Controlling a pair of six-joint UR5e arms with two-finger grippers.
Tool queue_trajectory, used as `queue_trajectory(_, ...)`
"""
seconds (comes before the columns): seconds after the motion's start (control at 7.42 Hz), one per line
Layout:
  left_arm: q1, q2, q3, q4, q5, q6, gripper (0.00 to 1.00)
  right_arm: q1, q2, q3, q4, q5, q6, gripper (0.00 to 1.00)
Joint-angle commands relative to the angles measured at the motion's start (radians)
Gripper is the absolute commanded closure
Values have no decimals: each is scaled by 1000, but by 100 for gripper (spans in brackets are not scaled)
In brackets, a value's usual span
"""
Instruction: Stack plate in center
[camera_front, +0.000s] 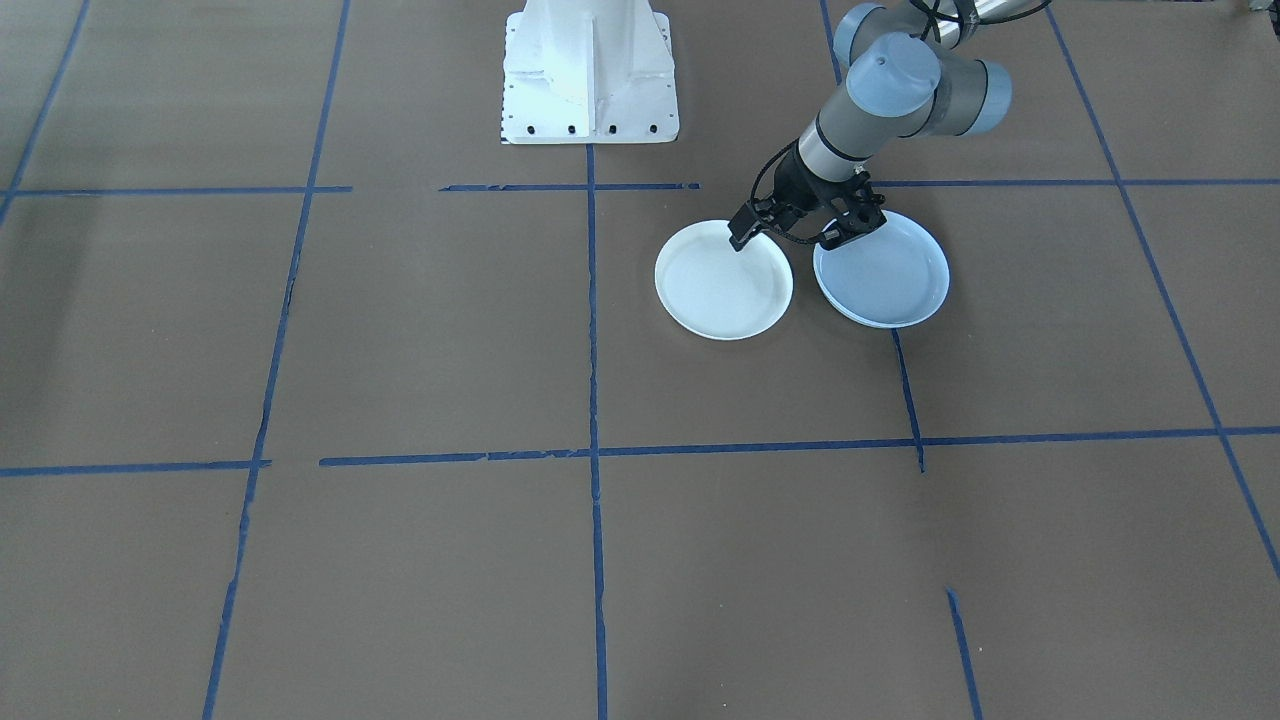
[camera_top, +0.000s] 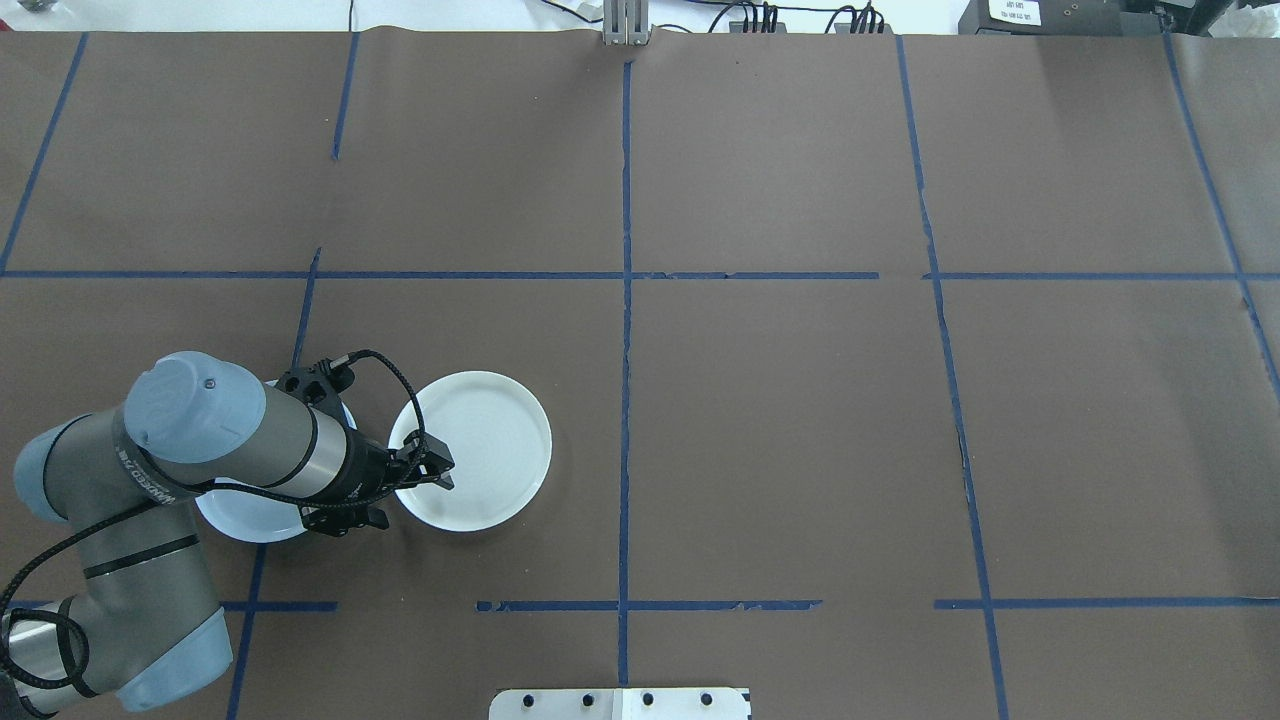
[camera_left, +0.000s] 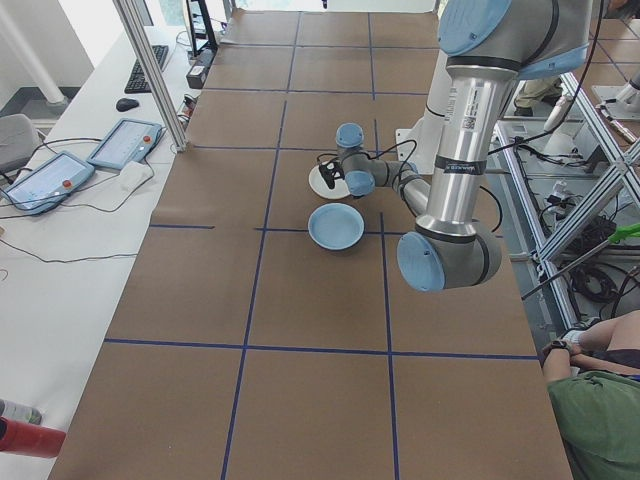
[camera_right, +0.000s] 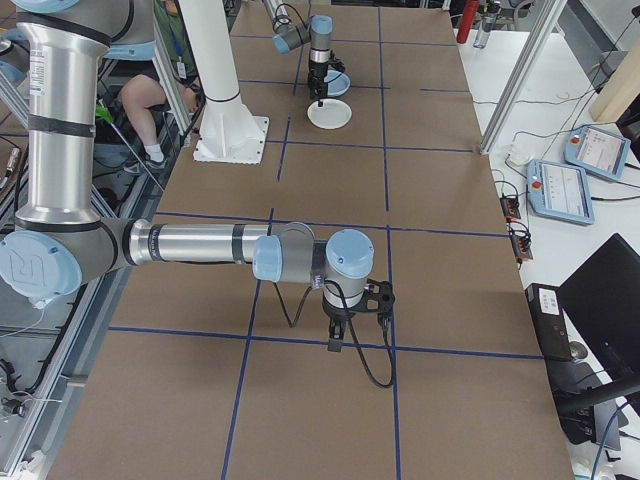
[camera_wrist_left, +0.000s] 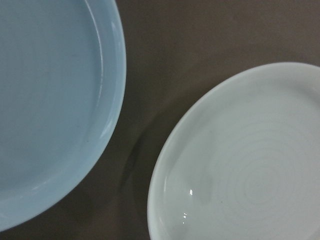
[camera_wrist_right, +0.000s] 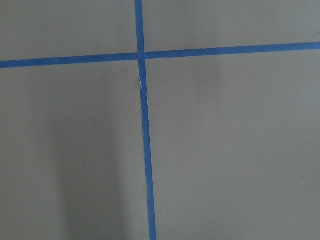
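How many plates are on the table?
2. The white plate lies nearer the table's middle; the blue plate sits beside it, apart, partly under the left arm. Nothing seems hidden.

Four fixed views, two close downward wrist cameras.

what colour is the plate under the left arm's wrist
Pale blue plate, plain and smooth; clearest in the front-facing view, beside the white plate.

Left arm (camera_top: 230, 440) low, fingers (camera_top: 440, 468) down — right arm (camera_right: 200, 244) outstretched.
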Motion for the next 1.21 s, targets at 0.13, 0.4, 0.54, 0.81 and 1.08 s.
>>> queue_trajectory(0.13,1,-1,8,1,-1,6,36,0,0,0,0,0,0,0)
queue_trajectory(0.4,-1,0,8,1,-5,10,71,0,0,0,0,0,0,0)
queue_trajectory(0.54,-4,0,6,1,-5,29,87,0,0,0,0,0,0,0)
queue_trajectory(0.81,-13,4,2,1,-8,40,100,2,0,0,0,0,0,0)
queue_trajectory(1.08,-44,8,-17,-5,-13,40,100,0,0,0,0,0,0,0)
